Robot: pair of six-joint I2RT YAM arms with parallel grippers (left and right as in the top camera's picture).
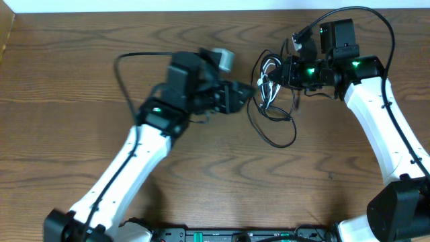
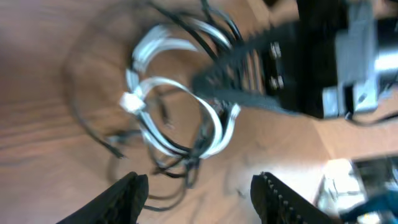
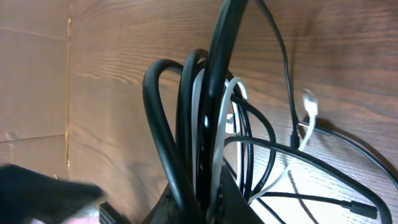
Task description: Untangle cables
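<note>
The left arm reaches from the near left edge of the table (image 1: 80,87) diagonally toward the middle. Its white forearm leads to a black wrist, bent so that the left claw (image 1: 246,91) points to the right. The claw's tips stop just beside the left edge of the cables (image 1: 270,91). In the left wrist view the left claw (image 2: 202,193) stands open. Its two ribbed fingers (image 2: 127,194) sit at the bottom of the frame, well apart, with a loop of thin black cord showing between them and nothing gripped. Ahead of them lie the cables (image 2: 140,99): a white cord coiled in a few loops, with thin black cords threaded through it and trailing off to the left. This view is blurred.

The right arm comes from the near right corner, rises along the right side and folds at the elbow near the far edge. Its wrist turns leftward, so the right claw (image 1: 267,79) faces the left one across the tangle. The right claw (image 3: 199,208) is closed on the cables (image 3: 185,124). In its own view a bundle of black cords and the white cord rises from between its fingers at the bottom of the frame and arches over.

From above, the tangle sits right of the table's centre, toward the far edge, between the two claws. One black loop lies loose on the wood toward the near side.
</note>
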